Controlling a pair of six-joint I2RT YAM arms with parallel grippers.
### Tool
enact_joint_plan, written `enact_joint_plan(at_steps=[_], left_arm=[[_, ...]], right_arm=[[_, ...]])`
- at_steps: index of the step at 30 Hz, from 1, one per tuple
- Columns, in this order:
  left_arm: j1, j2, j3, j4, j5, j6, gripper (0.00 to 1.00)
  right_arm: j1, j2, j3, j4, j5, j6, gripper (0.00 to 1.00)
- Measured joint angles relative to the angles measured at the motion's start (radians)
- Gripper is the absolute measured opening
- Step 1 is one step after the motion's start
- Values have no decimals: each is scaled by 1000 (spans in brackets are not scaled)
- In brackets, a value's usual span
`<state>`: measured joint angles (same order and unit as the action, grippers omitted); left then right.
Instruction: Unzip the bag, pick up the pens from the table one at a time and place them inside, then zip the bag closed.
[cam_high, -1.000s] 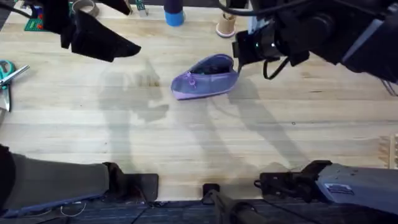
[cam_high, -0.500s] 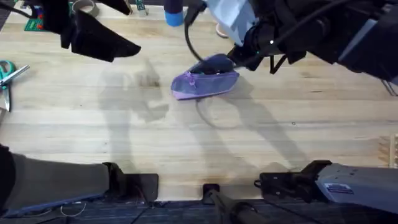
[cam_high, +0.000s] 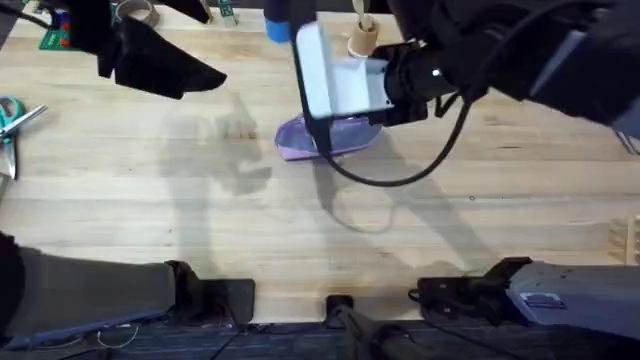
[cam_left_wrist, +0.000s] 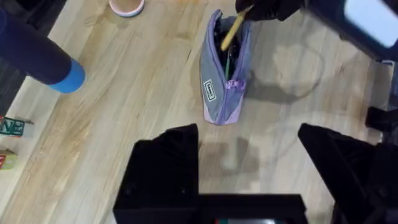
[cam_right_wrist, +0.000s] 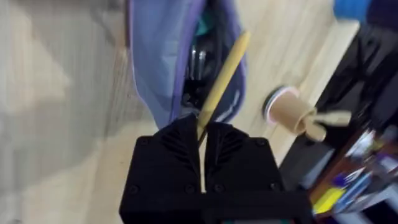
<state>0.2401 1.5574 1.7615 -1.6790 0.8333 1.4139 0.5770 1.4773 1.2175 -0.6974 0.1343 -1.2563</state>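
Note:
The lavender bag (cam_left_wrist: 222, 74) lies on the wooden table (cam_high: 200, 220) with its zipper open, and dark items show inside (cam_right_wrist: 198, 62). My right gripper (cam_right_wrist: 202, 134) is shut on a yellow-orange pen (cam_right_wrist: 224, 68), whose far end points down into the bag's open mouth. The left wrist view has that pen (cam_left_wrist: 231, 28) slanting into the bag from the right gripper (cam_left_wrist: 264, 9). In the overhead view the right wrist covers the back part of the bag (cam_high: 297, 142). My left gripper (cam_left_wrist: 249, 155) hovers open, short of the bag, holding nothing.
Scissors (cam_high: 12, 118) lie at the table's left edge. Along the far edge stand a blue cylinder (cam_high: 280, 24), a tape roll (cam_high: 135, 12) and a wooden spool (cam_high: 362, 38). A black cable (cam_high: 390, 180) loops under the right arm.
The right arm has swung left over the bag and tipped its wrist down, bringing the pen into the bag's mouth. The left arm has stayed still.

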Motion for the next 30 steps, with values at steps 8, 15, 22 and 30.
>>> enact_joint_plan(at_steps=[8, 15, 22, 30], left_arm=[[0, 0, 0, 0, 0, 0, 995], [0, 0, 0, 0, 0, 0, 995], [0, 0, 0, 0, 0, 0, 995], [0, 0, 0, 0, 0, 0, 995]], right_arm=[[-16, 63, 0, 53, -1, -253, 33], [-37, 103, 0, 61, -1, -325, 33], [-37, 145, 0, 74, -6, -355, 34], [-23, 178, 0, 84, -82, -368, 33]])
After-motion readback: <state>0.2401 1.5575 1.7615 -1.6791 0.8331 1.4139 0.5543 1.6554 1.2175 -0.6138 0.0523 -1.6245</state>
